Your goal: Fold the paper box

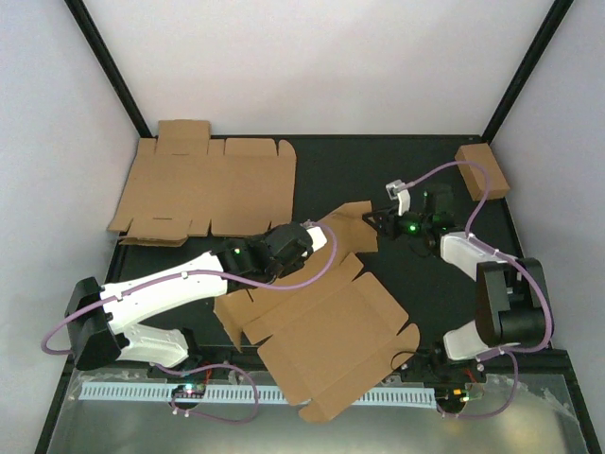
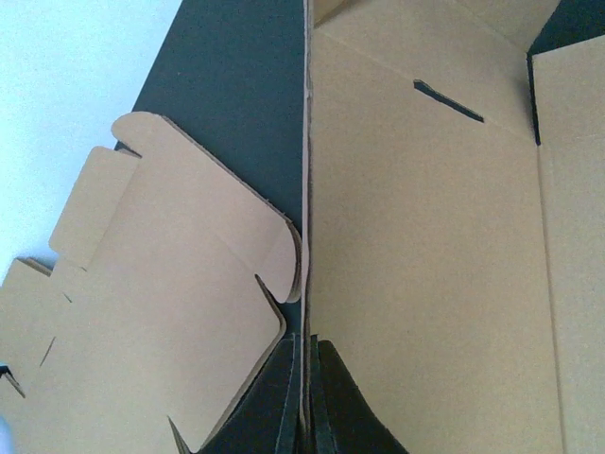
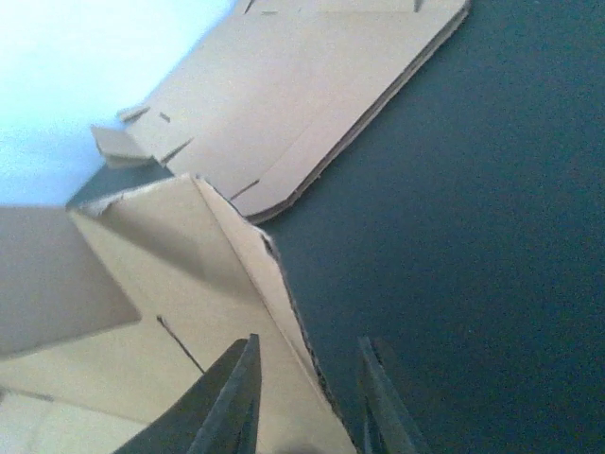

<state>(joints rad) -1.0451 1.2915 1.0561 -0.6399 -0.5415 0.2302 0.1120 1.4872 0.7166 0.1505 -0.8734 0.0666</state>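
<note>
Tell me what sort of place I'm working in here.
Probably an enclosed robot test cell, not a packing floor: white wall panels in black framing, a black tabletop, and a spare flat cardboard blank beyond the paper box.

Top camera: above and behind the arms (image 1: 170, 284), looking down over the whole table (image 1: 378, 170). Both wrist cameras: very near, looking low across it. All three share the paper box (image 1: 331, 340).
</note>
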